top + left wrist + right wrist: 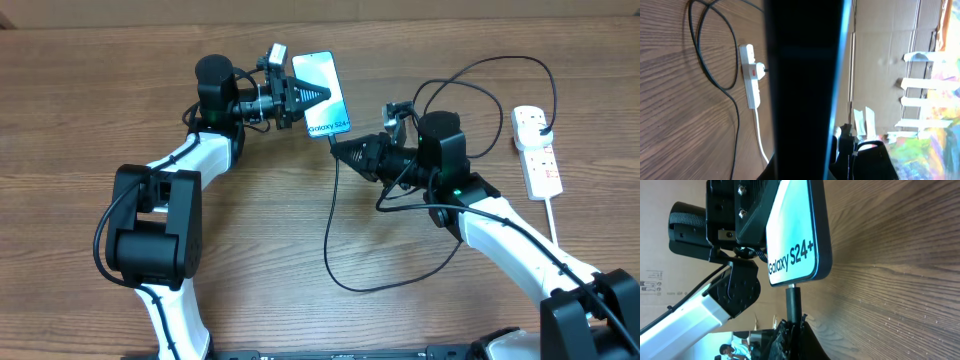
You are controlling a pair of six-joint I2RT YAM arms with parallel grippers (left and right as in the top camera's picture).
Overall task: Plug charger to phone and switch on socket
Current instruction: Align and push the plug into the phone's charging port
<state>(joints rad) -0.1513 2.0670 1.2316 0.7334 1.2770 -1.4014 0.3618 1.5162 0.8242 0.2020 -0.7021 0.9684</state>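
The phone (pixel 322 95), its teal screen lit with "Galaxy S24+" (pixel 792 260), is held off the table, and my left gripper (pixel 322 96) is shut on it. In the left wrist view its dark edge (pixel 805 90) fills the middle. My right gripper (pixel 340 150) is shut on the charger's black connector (pixel 793 302). The connector's tip meets the phone's lower edge, and how deep it sits I cannot tell. The charger cable (pixel 335 250) loops across the table. The white socket (pixel 537 150) lies at the far right with a white plug (pixel 546 130) in it.
The socket's white cord (pixel 553 215) runs toward the front right, past my right arm (pixel 510 235). The black cable (pixel 480 70) arcs behind the right wrist. Cardboard walls (pixel 880 60) stand beyond the table's far edge.
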